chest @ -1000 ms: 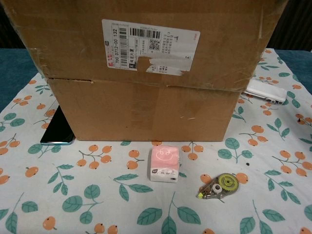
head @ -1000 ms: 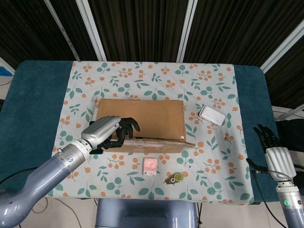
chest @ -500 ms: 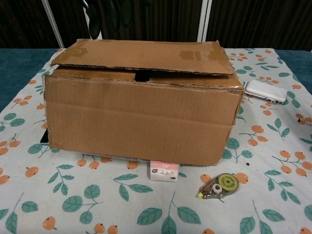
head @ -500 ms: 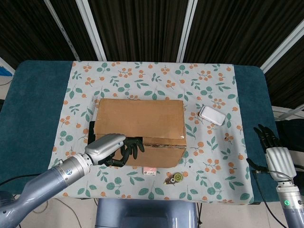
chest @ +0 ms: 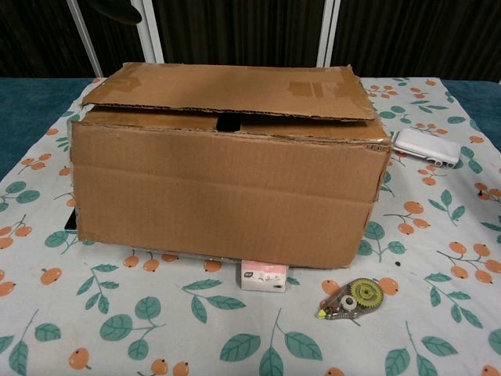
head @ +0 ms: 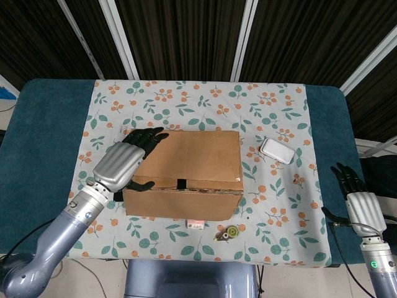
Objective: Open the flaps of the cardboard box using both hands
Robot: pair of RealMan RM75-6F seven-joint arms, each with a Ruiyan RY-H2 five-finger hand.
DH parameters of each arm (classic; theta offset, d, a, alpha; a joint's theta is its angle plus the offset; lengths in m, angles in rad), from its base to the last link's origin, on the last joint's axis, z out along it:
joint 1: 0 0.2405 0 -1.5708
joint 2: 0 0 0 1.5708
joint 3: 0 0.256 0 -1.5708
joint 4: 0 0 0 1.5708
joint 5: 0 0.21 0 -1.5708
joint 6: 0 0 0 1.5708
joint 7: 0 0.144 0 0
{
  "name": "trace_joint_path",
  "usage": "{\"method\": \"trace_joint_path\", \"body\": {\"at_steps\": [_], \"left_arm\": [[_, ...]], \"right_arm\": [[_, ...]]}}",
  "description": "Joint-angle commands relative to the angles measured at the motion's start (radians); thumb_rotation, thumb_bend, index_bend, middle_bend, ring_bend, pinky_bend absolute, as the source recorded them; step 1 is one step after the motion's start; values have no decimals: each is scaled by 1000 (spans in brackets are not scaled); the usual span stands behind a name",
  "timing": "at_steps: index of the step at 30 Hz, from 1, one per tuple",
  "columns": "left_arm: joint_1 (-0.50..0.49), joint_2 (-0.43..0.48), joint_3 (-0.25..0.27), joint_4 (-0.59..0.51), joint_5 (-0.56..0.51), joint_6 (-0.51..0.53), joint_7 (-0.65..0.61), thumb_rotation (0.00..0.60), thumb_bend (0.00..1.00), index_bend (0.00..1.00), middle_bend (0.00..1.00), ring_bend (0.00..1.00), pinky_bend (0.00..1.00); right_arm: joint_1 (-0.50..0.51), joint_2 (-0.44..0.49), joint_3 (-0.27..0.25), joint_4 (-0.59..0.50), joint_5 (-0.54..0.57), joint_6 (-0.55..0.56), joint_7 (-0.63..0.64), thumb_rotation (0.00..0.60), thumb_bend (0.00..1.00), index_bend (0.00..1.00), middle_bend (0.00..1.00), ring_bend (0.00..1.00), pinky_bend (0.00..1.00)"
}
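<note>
1 correction-tape dispenser and 1 pink packet nearest, 1 cardboard box mid-counter, flaps down, left hand spread empty at its left edge, right hand spread, empty, off right, 1 white case beyond

— What did we see on the table besides the main work?

— We saw a teal top under a floral cloth printed with orange fruit and green leaves. A white case lay at the far right.

— And nearer?

— At the near edge we found a small pink packet, and just right of it a correction tape dispenser with a yellow-green wheel. A dark flat object showed at the left.
</note>
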Motion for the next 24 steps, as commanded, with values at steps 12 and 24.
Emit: {"method": "trace_joint_path", "body": {"at_steps": [12, 24], "left_arm": [[416, -231, 298, 220, 548, 601, -16, 600, 59, 0, 0, 0, 48], [645, -216, 381, 421, 587, 633, -283, 600, 50, 0, 0, 0, 10]], "right_arm": [[4, 32, 13, -80, 21, -12, -62, 600, 133, 0, 0, 0, 215], [111, 94, 93, -358, 10, -80, -249, 600, 114, 0, 0, 0, 215]]}}
